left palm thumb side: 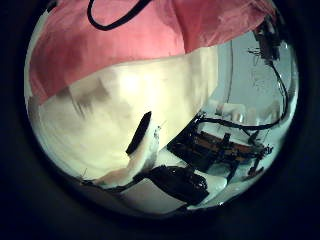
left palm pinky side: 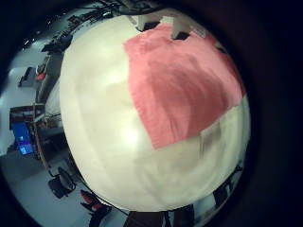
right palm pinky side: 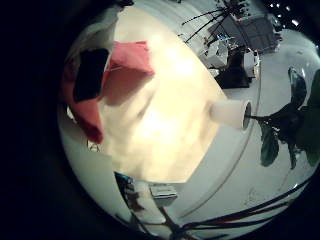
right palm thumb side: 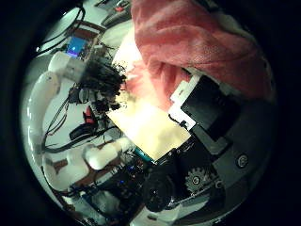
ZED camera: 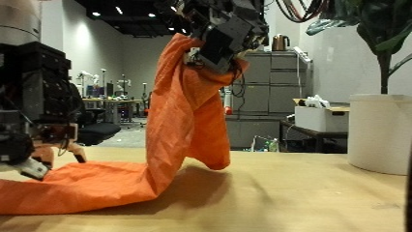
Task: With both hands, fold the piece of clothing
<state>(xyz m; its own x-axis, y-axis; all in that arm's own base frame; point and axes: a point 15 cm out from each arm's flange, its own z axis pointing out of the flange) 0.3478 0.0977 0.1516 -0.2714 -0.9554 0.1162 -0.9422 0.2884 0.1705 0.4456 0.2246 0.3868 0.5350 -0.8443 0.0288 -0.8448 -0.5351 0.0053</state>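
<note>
Right hand (ZED camera: 217, 39), at twelve o'clock, is clenched on the orange garment (ZED camera: 181, 126), holding one end high, likely to carry it over into a fold, while the rest trails across the table (ZED camera: 322, 193) toward eight o'clock, beside the left hand (ZED camera: 32, 135) — its grip I cannot tell.

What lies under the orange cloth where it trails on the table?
The orange cloth hangs from the raised right hand, and its lower end lies flat on the wooden table. Only bare tabletop shows around it. Anything beneath the flat part is covered. The left hand hovers beside that end.
</note>
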